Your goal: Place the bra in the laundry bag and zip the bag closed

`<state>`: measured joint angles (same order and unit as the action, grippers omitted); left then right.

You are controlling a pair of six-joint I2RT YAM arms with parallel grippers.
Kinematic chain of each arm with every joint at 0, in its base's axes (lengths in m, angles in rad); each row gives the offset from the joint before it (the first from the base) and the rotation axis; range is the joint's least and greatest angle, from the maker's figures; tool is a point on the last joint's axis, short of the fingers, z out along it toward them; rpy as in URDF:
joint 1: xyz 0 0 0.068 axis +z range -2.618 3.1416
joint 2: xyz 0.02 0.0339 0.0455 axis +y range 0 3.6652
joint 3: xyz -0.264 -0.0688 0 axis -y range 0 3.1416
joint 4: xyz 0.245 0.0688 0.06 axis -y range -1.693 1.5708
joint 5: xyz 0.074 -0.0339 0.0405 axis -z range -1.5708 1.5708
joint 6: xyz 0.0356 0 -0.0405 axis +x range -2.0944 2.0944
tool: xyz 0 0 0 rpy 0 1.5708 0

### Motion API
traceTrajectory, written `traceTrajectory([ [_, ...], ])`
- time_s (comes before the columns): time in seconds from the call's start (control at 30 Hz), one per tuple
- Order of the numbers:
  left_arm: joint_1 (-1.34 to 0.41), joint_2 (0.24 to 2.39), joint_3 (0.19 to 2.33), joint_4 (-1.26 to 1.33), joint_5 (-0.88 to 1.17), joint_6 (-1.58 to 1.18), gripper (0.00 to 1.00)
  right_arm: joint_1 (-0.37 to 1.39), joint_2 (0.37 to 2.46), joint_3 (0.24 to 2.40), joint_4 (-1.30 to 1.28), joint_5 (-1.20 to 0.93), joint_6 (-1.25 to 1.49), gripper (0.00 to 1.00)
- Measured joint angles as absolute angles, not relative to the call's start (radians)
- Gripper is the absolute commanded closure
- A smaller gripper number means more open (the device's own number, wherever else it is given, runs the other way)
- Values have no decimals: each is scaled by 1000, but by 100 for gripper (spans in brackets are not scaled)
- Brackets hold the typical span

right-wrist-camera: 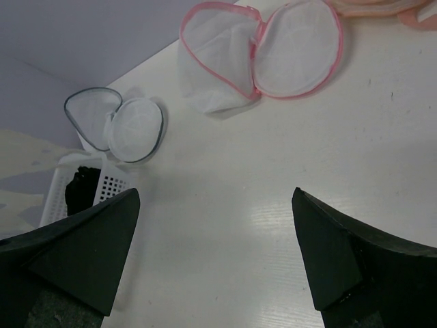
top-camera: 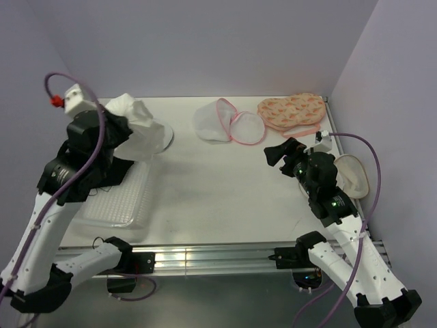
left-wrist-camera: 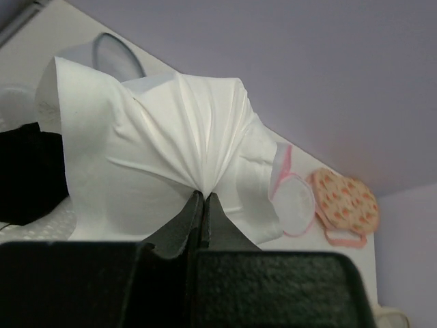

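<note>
The laundry bag [top-camera: 229, 123] lies open like a clamshell at the back middle of the table, white mesh with pink trim; it also shows in the wrist views [right-wrist-camera: 259, 55] [left-wrist-camera: 290, 201]. The bra [right-wrist-camera: 80, 188] is a black bundle inside a perforated white basket [right-wrist-camera: 109, 183] at the left; its dark edge [left-wrist-camera: 27, 171] shows in the left wrist view. My left gripper [left-wrist-camera: 203, 197] is shut on a gathered white cloth [left-wrist-camera: 171, 137], held up over the basket [top-camera: 119, 205]. My right gripper [right-wrist-camera: 215, 195] hangs open over bare table right of centre [top-camera: 276, 152].
A white mesh pouch with grey trim [right-wrist-camera: 116, 126] lies open at the back left, behind the cloth. An orange patterned pouch [top-camera: 290, 109] with a pink strap sits at the back right corner. A pale round pouch [top-camera: 351, 174] lies at the right edge.
</note>
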<state>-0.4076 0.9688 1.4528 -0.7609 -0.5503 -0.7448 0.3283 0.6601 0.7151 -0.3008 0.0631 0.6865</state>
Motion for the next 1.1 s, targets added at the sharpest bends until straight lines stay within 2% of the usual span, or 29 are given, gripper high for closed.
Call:
traceTrajectory([
  [0.3,-865,1254,1625,-723,-659,-697,100,328,647,739,-326,92,677,0],
  [0.53,-976,1414,1620,-641,-570,-646,100,328,641,754,-346,120,660,0],
  [0.63,-982,1400,1494,-569,-517,-651,100,328,637,754,-356,126,654,0],
  [0.8,-990,1346,1097,-459,-415,-703,100,328,637,754,-363,126,646,0],
  [0.9,-1008,1353,884,-414,-358,-748,91,328,640,748,-358,123,640,0],
  [0.93,-1018,1360,830,-407,-342,-763,83,328,642,739,-352,119,637,0],
  [1.0,-1039,1374,759,-391,-318,-789,75,328,648,713,-344,114,634,0],
  [1.1,-1058,1386,746,-345,-305,-811,71,328,666,678,-334,111,630,0],
])
